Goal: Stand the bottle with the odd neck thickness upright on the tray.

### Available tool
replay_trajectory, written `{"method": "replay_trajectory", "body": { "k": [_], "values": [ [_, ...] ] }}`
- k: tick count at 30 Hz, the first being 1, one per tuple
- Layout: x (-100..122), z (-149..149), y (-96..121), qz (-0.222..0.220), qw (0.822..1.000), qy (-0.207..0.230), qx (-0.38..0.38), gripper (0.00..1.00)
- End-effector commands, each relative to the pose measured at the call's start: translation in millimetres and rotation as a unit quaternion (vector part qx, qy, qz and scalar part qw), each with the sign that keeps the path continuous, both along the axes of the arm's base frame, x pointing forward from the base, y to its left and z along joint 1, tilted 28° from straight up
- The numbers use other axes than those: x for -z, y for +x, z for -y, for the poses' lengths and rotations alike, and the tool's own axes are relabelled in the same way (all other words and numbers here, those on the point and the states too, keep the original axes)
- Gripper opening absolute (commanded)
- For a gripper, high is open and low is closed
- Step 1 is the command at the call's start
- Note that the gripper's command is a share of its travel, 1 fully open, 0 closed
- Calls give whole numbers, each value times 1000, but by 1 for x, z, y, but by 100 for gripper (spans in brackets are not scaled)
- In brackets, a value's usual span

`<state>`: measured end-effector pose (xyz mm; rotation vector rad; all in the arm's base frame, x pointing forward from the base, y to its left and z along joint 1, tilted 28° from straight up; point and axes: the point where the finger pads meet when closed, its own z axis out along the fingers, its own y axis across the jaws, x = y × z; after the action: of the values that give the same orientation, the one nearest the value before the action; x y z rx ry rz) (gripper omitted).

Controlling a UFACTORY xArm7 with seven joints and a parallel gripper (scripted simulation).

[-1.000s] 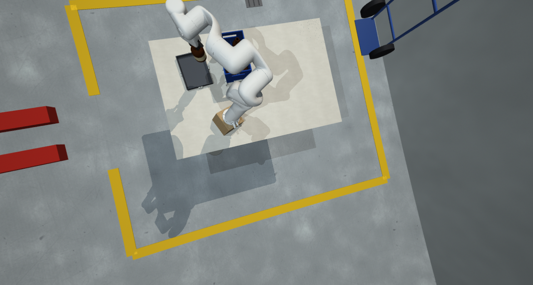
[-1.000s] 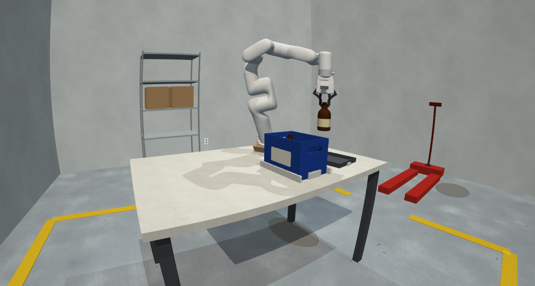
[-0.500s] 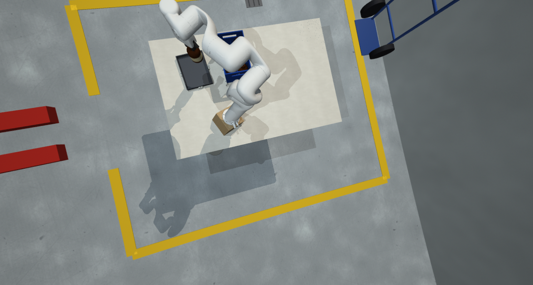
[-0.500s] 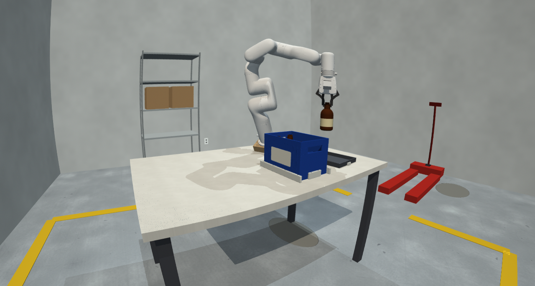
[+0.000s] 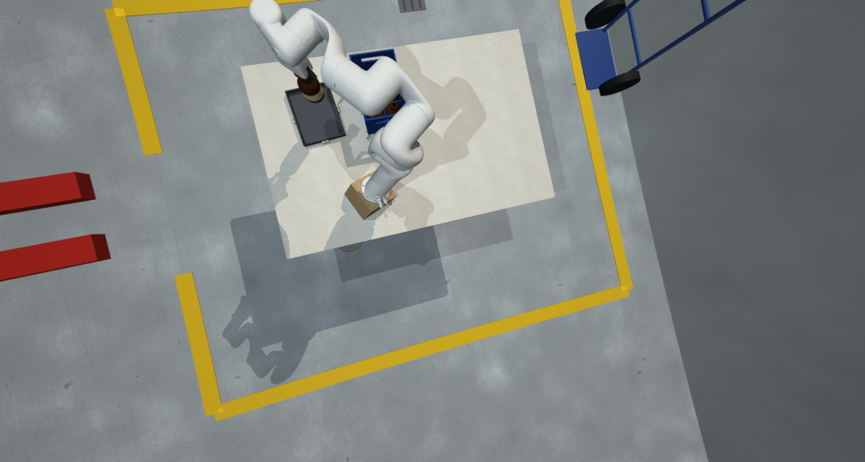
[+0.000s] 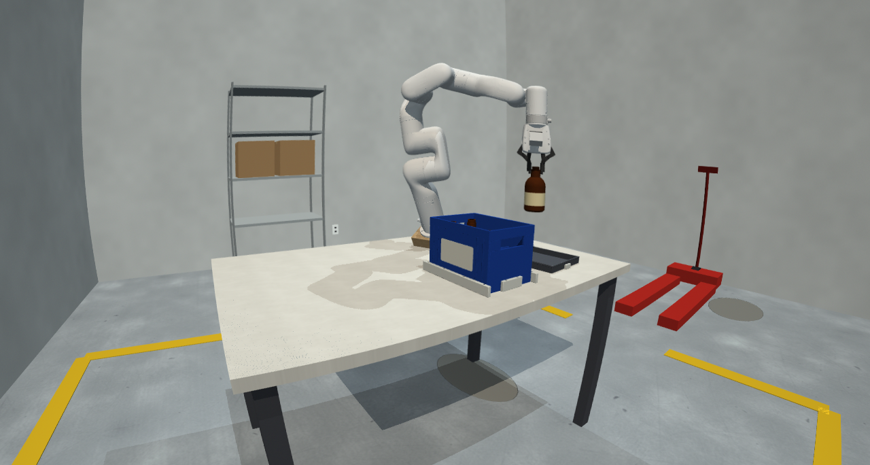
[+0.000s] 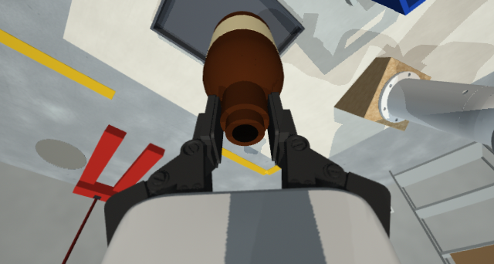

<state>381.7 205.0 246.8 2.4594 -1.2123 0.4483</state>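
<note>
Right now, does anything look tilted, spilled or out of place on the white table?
Nothing stands out. The black gripper holds the brown glass bottle by its neck, hanging upright above the dark grey tray. The blue plastic crate sits level on the table between its stops.
</note>
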Motion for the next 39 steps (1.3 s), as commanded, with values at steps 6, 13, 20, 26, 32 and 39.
{"method": "replay_trajectory", "body": {
  "k": [6, 13, 20, 26, 32, 39],
  "values": [
    [4, -13, 2, 1, 1000, 0, -1, 0],
    [7, -18, 3, 1, 1000, 0, -1, 0],
    [10, -24, 4, 1, 1000, 0, -1, 0],
    [12, -28, 5, 1, 1000, 0, -1, 0],
    [13, -31, 5, 1, 1000, 0, -1, 0],
    [15, -35, 5, 1, 1000, 0, -1, 0]
  ]
}}
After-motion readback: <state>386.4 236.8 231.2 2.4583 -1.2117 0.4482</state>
